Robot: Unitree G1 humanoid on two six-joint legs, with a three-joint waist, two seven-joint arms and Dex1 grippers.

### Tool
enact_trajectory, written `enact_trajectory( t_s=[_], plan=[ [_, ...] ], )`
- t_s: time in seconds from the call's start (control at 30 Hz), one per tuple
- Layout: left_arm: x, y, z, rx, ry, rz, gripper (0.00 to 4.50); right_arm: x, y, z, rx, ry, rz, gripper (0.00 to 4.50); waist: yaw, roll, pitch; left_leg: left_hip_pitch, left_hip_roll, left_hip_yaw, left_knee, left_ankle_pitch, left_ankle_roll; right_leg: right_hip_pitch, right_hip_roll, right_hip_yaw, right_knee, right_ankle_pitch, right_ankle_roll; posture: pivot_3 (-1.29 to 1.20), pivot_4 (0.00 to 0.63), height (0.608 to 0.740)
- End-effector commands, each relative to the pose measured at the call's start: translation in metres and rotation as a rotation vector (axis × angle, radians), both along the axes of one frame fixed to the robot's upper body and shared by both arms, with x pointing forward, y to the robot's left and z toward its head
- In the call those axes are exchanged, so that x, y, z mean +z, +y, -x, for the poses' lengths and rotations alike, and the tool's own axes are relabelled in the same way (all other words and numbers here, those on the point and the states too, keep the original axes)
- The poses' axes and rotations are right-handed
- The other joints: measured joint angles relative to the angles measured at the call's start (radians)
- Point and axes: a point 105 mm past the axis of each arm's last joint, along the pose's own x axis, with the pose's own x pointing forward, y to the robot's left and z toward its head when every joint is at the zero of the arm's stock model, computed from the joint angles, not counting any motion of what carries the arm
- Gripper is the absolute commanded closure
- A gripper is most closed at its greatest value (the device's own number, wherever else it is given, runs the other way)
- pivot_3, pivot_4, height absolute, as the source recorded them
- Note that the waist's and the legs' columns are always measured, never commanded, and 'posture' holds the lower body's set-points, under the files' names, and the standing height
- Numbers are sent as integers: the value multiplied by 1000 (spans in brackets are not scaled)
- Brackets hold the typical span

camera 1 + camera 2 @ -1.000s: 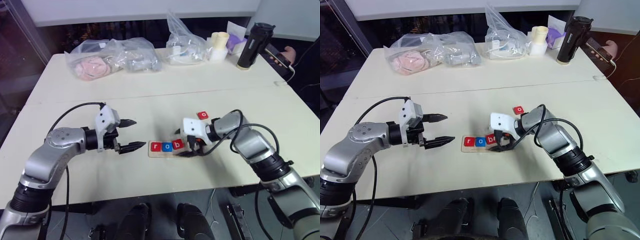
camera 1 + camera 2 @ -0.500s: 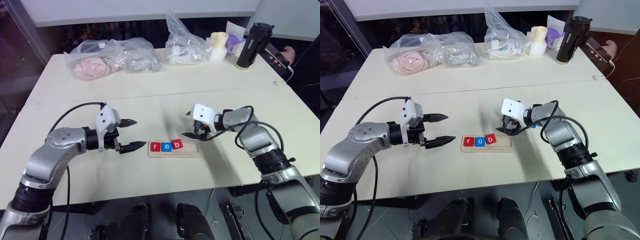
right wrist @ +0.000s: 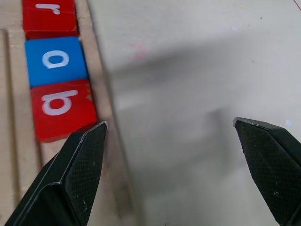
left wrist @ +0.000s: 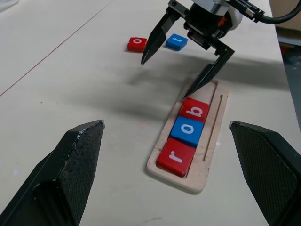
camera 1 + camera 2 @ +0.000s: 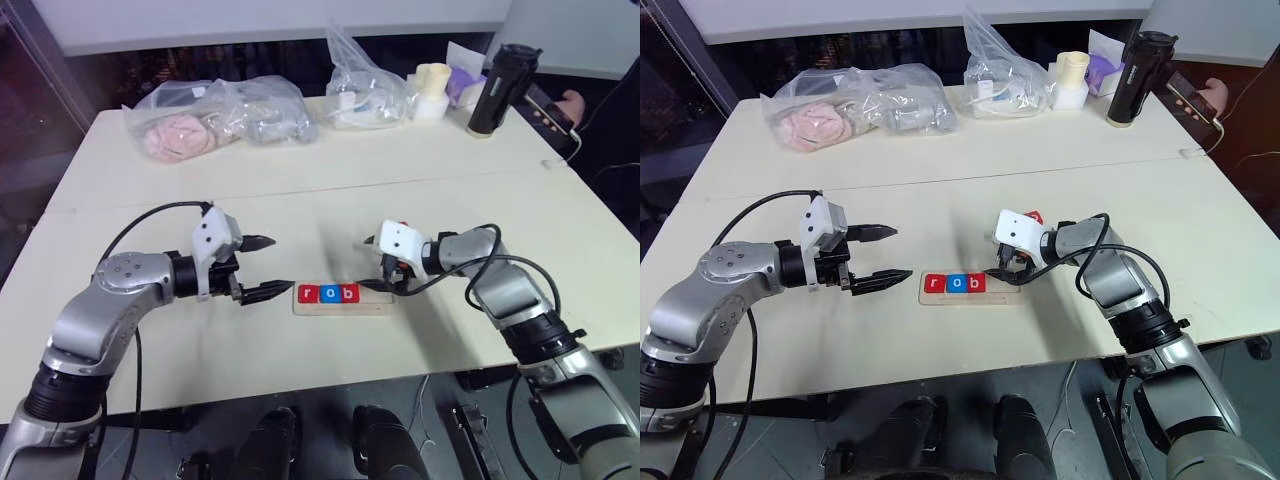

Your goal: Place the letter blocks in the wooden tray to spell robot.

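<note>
While the wooden tray (image 4: 210, 155) already has three letter blocks seated in a row — red r (image 4: 175, 157), blue o (image 4: 190, 130), red b (image 4: 196, 109) — two slots past the b are bare, so I'd call it three of five done. Left to place: the red o (image 4: 137, 44) and blue t (image 4: 176, 41), both loose on the table (image 5: 430, 180) beyond the tray's free end. Right gripper (image 4: 187, 56) hangs wide open and empty, one fingertip down by the b's edge at the tray rim. Left gripper (image 5: 266, 267) also wide open, empty, just beside the tray's r end. Left wrist view gives both loose tiles and their letters — head views mostly hide them behind the right gripper. Right wrist view shows the b sitting flush against the o.
</note>
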Motion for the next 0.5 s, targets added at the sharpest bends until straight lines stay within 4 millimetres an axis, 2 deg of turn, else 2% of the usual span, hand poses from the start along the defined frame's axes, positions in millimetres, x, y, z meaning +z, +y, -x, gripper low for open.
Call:
enact_trajectory(
  t_s=[0.03, 0.17, 0.27, 0.4, 0.5],
  plan=[
    [9, -3, 2, -21, -35, 13, 0, 10, 3, 4, 23, -29, -9, 89, 1, 0, 0, 0, 0, 0, 0, 0, 0, 0, 0, 0, 0, 0, 0, 0, 150, 740],
    [9, -4, 2, -24, -34, 15, 0, 20, -1, -4, -27, -78, -24, 89, 2, 0, 0, 0, 0, 0, 0, 0, 0, 0, 0, 0, 1, 0, 0, 0, 150, 740],
    [8, -4, 3, -23, -34, 14, 0, 34, -16, -19, -144, -134, -53, 89, 2, 0, 0, 0, 0, 0, 0, 0, 0, 0, 0, 0, 1, 0, 0, 0, 150, 740],
    [8, -5, 4, -19, -34, 19, 0, 55, -39, -37, -365, -176, -163, 89, 3, 0, 0, 0, 0, 0, 0, 0, -1, 0, 0, 0, 2, 0, 0, 0, 150, 740],
    [6, -5, 4, -18, -32, 22, 0, 60, -57, -46, -562, -175, -212, 89, 3, 0, 0, 0, 0, 0, 0, 0, -1, -1, 0, 0, 2, 0, 0, 0, 150, 740]
  ],
)
